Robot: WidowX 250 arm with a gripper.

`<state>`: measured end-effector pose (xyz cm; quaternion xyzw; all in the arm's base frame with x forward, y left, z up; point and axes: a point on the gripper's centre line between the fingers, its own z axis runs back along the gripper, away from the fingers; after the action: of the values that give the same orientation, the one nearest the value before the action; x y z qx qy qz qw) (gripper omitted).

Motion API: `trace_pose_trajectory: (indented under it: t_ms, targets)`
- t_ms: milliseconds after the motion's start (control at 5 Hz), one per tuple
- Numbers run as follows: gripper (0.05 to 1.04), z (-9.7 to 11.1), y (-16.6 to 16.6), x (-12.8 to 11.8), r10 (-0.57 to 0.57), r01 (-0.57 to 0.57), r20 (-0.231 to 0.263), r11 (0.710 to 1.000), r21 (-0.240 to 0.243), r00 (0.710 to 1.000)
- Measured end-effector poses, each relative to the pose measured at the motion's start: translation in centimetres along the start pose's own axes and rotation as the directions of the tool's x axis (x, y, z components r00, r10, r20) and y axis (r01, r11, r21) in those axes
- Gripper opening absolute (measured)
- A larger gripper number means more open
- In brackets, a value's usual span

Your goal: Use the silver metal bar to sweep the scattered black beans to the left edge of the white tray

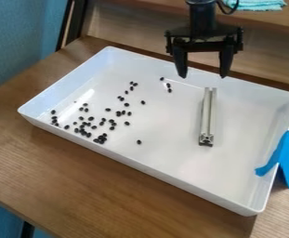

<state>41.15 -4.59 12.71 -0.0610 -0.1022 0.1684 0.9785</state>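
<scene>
The black gripper hangs open above the back edge of a white tray, with nothing between its fingers. Below it, in the right half of the tray, lies a metal extrusion bar, one end toward the back wall and the other toward the front. Several small black beans are scattered over the tray's left half, most thickly near the front left. A few lie farther back, left of the gripper, and a single bean sits apart nearer the middle.
Blue tape is stuck over the tray's right wall and onto the wooden table. A teal cloth lies on a wooden surface at the top right. The tray's raised walls surround the beans and bar.
</scene>
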Motion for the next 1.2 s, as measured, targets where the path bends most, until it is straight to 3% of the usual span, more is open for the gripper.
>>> trace_pose_trajectory:
  t_ms: [200, 1200]
  targets:
    - [1.000, -1.6, 0.3, -0.3, 0.008, -0.007, -0.036, 1.000, 0.017, 0.999]
    - [1.000, -5.4, -0.1, -0.3, -0.007, 0.008, -0.009, 0.998, 0.065, 1.000]
